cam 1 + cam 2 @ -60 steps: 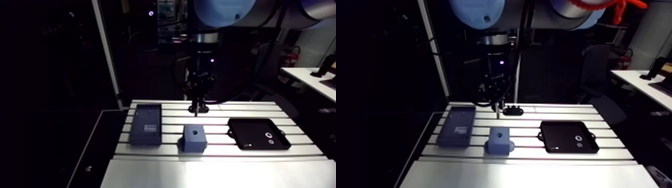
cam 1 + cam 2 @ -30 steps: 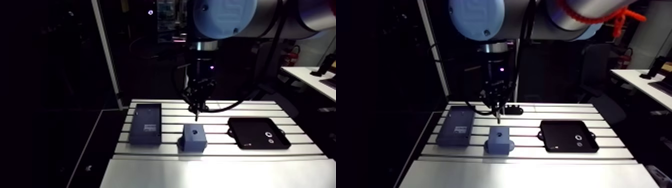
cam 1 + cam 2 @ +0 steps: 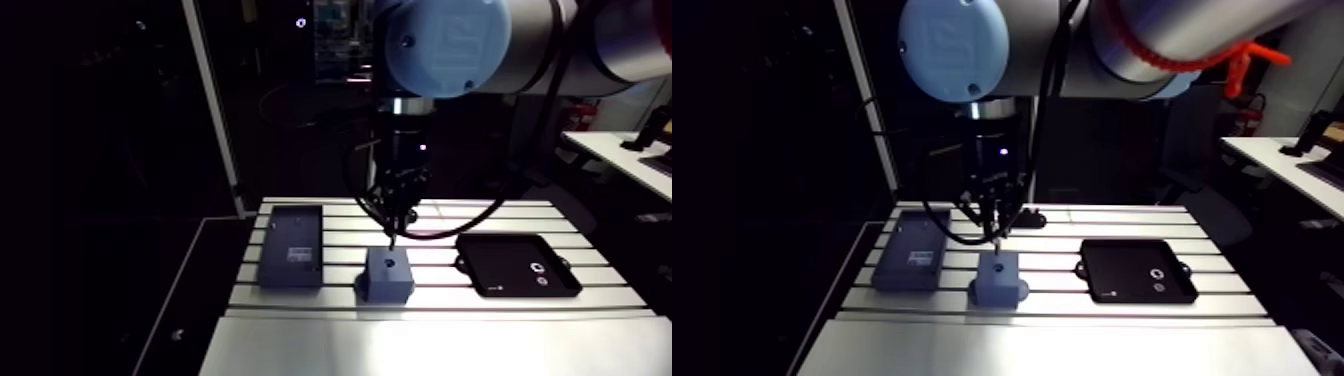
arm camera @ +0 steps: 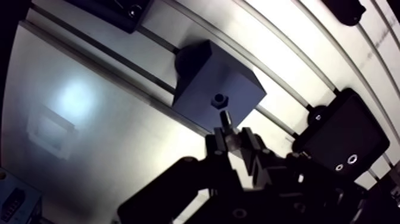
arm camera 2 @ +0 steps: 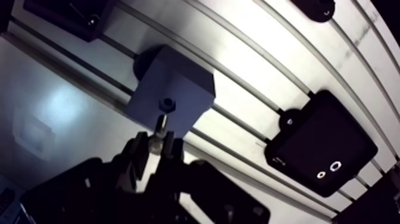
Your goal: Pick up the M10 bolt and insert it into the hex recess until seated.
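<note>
Aluminium table (image 3: 338, 254) carries a blue block (image 4: 217, 89), above which the gripper (image 4: 233, 140) pinches the bolt (image 4: 225, 121)

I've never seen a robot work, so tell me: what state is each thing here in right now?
Jaws: shut on the M10 bolt.
M10 bolt: held upright just above the block, not yet inserted.
Hex recess: empty.
Black tray: lying flat, holding two small rings.

open table (image 3: 436, 268) lies between the block (image 3: 388, 276) and the black tray (image 3: 500, 258); the flat case (image 3: 291, 247) sits apart on the block's other side.
</note>
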Controlling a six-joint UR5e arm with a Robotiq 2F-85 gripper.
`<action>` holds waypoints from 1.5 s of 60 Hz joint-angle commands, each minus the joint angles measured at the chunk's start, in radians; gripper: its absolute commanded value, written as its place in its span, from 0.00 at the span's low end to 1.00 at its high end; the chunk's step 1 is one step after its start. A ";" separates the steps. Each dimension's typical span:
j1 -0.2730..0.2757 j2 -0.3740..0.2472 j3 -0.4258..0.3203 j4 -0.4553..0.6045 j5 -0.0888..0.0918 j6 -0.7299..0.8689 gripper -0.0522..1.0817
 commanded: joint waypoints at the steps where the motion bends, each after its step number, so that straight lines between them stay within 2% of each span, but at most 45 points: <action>1: 0.000 0.012 0.007 -0.011 0.001 0.000 0.74; 90: -0.005 0.042 0.041 -0.055 0.001 -0.006 0.74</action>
